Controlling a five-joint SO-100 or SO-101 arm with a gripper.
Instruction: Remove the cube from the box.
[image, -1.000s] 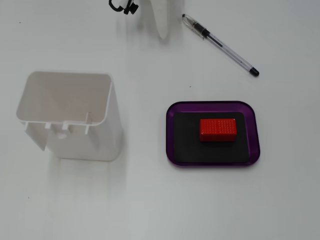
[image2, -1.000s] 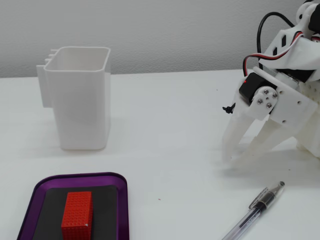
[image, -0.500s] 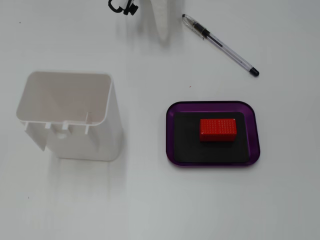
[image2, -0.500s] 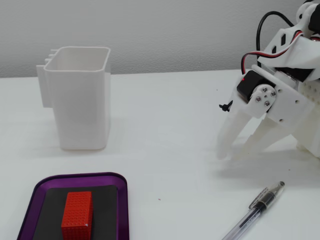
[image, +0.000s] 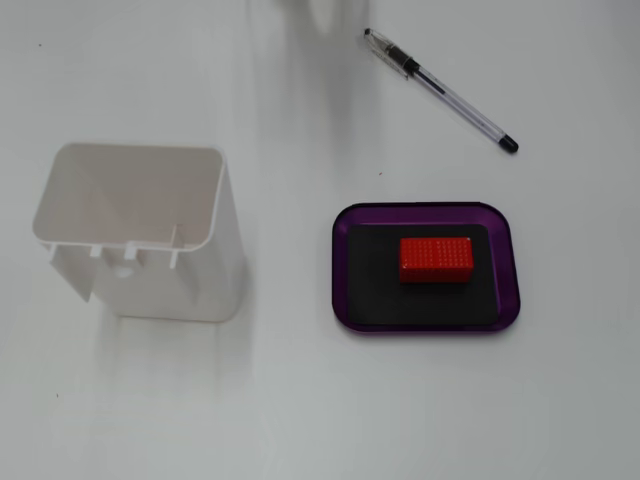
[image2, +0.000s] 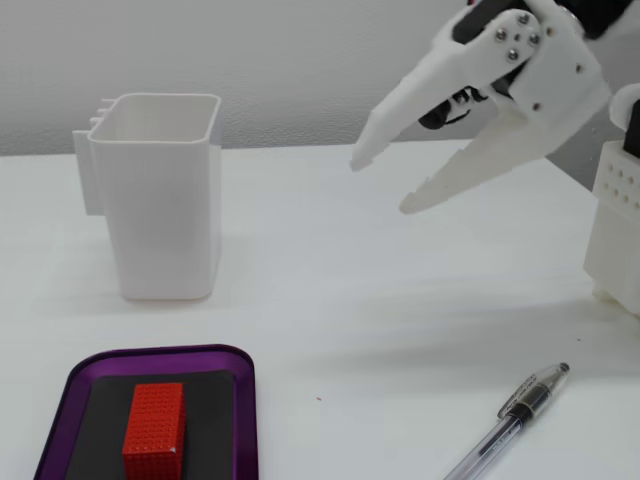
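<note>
The small red cube (image: 436, 258) lies on the black bottom of the shallow purple box (image: 425, 216), a little right of its middle. In the other fixed view the cube (image2: 154, 421) lies in the box (image2: 160, 357) at the bottom left. My white gripper (image2: 384, 184) shows only in that fixed view, high at the upper right, open and empty, its fingertips pointing down-left. It is well above the table and far from the box. It is out of view in the top-down fixed view.
A tall white plastic container (image: 140, 232) stands left of the box; it also shows in the other fixed view (image2: 158, 195). A clear ballpoint pen (image: 440, 89) lies beyond the box, and shows in the other fixed view (image2: 508, 422). The arm's white base (image2: 618, 238) is at the right edge.
</note>
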